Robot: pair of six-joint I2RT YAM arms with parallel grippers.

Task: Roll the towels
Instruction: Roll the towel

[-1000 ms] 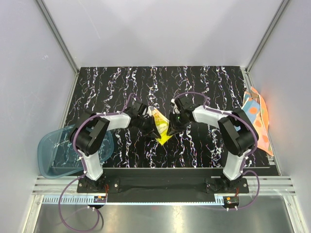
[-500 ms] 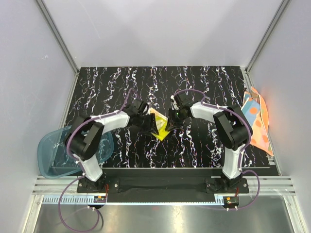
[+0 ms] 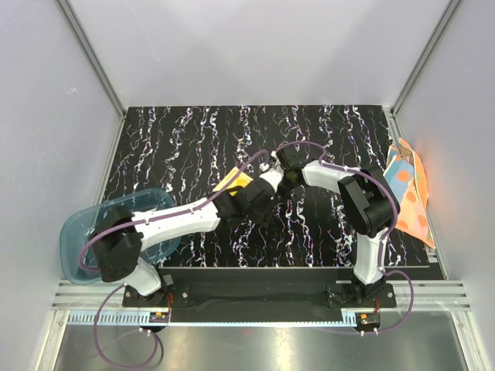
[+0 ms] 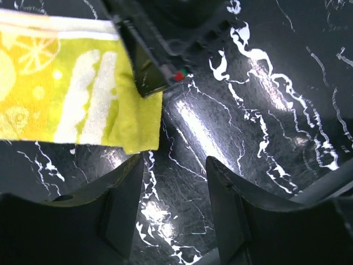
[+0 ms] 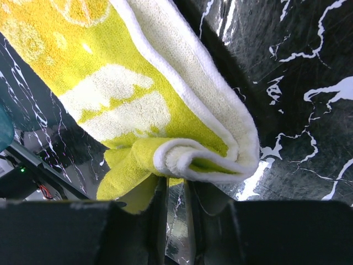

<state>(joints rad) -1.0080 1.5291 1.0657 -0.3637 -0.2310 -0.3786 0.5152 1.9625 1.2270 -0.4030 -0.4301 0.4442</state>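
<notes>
Right wrist view showed the right claw (image 5: 175, 190) pinching the yellow towel (image 5: 138, 105) by its folded edge, mid-worktop (image 5: 309, 66). The left claw (image 4: 175, 165) stood open beside that towel, gripping nothing. The orange towel (image 3: 410, 193) lay crumpled at the right edge.

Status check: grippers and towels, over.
Left gripper open, empty. Right gripper shut on folded bright yellow cloth towel. Orange blue-patched cloth towel at right wall, untouched. Nothing blocking.

No readable text, label, brand or number showing anywhere; print on yellow towel (image 5: 138, 110) showing only lemon-slice shapes, no lettering; scale-like strip (image 3: 255, 317) running along near edge carrying tick marks, figures too small for reading
</notes>
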